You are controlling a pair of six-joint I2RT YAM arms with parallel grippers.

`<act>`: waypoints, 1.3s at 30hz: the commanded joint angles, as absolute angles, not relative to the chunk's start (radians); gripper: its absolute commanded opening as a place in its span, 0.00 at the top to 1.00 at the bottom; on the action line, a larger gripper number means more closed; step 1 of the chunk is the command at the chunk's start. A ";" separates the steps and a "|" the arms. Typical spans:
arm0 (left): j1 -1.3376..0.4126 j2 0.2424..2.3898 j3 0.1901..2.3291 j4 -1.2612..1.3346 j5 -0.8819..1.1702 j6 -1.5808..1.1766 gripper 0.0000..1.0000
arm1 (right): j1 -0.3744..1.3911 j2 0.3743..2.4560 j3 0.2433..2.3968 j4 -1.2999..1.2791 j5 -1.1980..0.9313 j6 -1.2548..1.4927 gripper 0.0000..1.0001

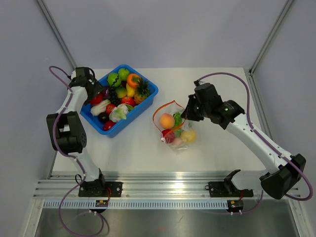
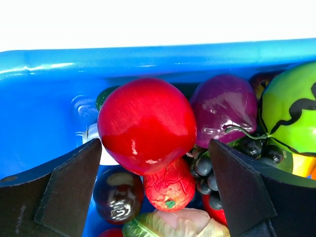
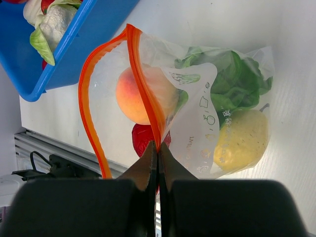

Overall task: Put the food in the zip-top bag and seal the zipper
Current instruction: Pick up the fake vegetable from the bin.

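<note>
Left side: left claw is down in the blue bin, fingers spread wide on either side of a round red fruit. There is a clear gap on one side, so nothing is gripped yet. The bin holds a large pile of food: purple piece, grapes, green and orange items.

Centre: zip-top bag lies on the desk just right of the bin and apart from it. Loaded so far are a peach, leafy green lettuce, a yellow fruit and a red piece.

Right side: right claw is pressed together, pinching the orange zipper on one lip and holding the mouth up in an open loop.

Progress: judged partway. Several items are bagged and many are left in the bin; the zipper is unsealed. The slider tab is visible at the near-left end of the zipper.

Orientation: in the top view, the mouth faces far-left towards the bin and the closed bottom points towards the near edge. The long axis runs roughly far to near, slightly diagonal.
</note>
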State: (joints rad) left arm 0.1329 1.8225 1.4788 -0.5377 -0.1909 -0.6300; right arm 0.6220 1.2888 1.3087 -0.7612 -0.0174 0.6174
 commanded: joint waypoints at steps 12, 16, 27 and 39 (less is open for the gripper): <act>0.141 1.861 1.454 -0.482 -0.239 -0.611 0.04 | 0.637 1.273 1.341 -0.741 -0.008 0.621 1.00; 0.143 1.850 1.453 -0.488 -0.242 -0.606 0.25 | 0.637 1.262 1.338 -0.744 -0.006 0.626 1.00; 0.133 1.609 1.422 -0.543 -0.146 -0.529 0.45 | 0.638 1.246 1.327 -0.744 -0.006 0.632 1.00; -0.165 1.249 1.327 -0.680 0.230 -0.419 0.46 | 0.637 1.275 1.324 -0.723 -0.008 0.629 1.00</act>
State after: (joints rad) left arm -0.0845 1.2865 1.3346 -0.6460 0.0784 -0.4610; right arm 0.6220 1.2823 1.3087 -0.7612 -0.0177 0.6258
